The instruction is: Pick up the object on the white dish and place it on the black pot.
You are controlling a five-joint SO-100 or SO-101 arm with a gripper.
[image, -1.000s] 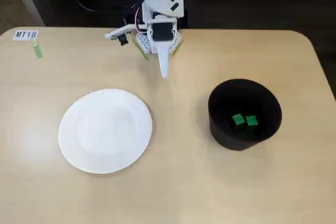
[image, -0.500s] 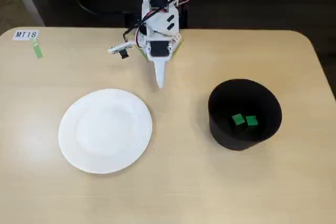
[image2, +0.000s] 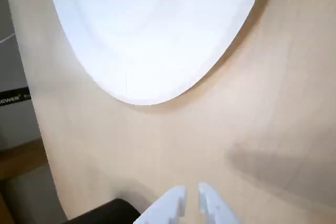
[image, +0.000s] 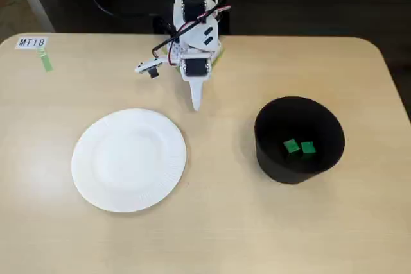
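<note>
The white dish (image: 129,160) lies on the table at the left of the fixed view with nothing on it; it also fills the top of the wrist view (image2: 157,30). The black pot (image: 299,139) stands at the right and holds two tiny green cubes (image: 291,146) (image: 308,148) side by side on its bottom. My gripper (image: 196,104) is folded back near the arm's base, pointing down at the table between dish and pot. In the wrist view its fingertips (image2: 190,195) are almost together, with nothing between them.
A white label reading MT18 (image: 31,42) with a strip of green tape (image: 45,59) is stuck at the table's far left corner. The arm's base (image: 192,4) stands at the back edge. The table's rounded right corner (image: 376,46) is near the pot.
</note>
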